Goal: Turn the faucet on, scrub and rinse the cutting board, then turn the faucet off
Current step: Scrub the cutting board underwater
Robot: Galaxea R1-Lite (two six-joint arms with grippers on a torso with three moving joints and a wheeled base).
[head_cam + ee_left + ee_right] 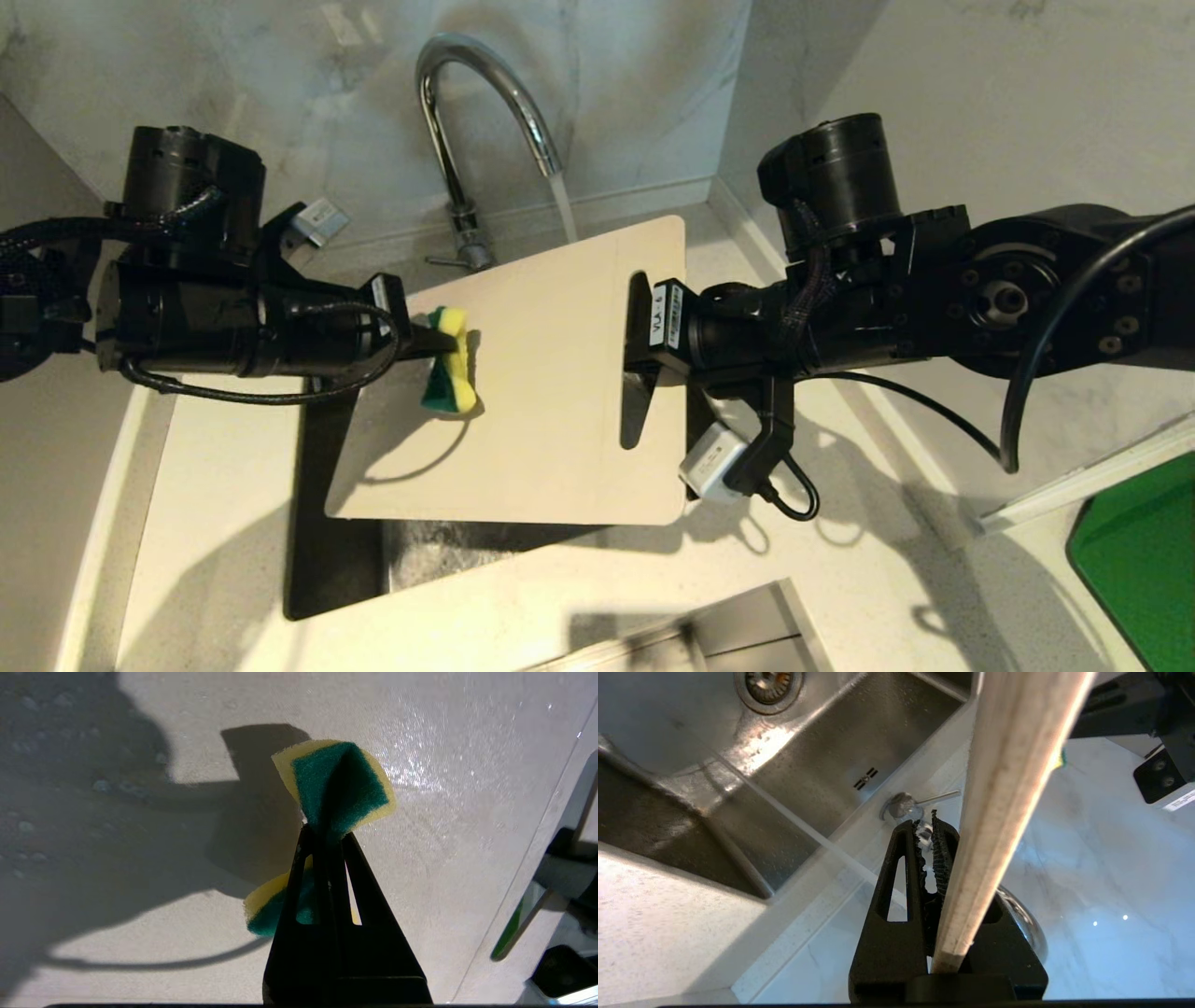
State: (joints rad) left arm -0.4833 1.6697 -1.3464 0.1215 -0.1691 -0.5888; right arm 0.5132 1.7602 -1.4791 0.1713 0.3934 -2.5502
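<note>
Over sink (341,560) | left pincer (431,338) clamped on sponge (450,373) | right pincer (644,350) clamped on cutting board (551,373) | faucet (467,112) running

Looks like a home kitchen corner to me. A chrome gooseneck faucet (485,121) is running water into a stainless sink (822,765) that's sitting in a pale speckled countertop (224,485), marble-look wall panels (635,84) are wrapping around 2 sides, and a green board (1139,560) is lying off to the right.
</note>
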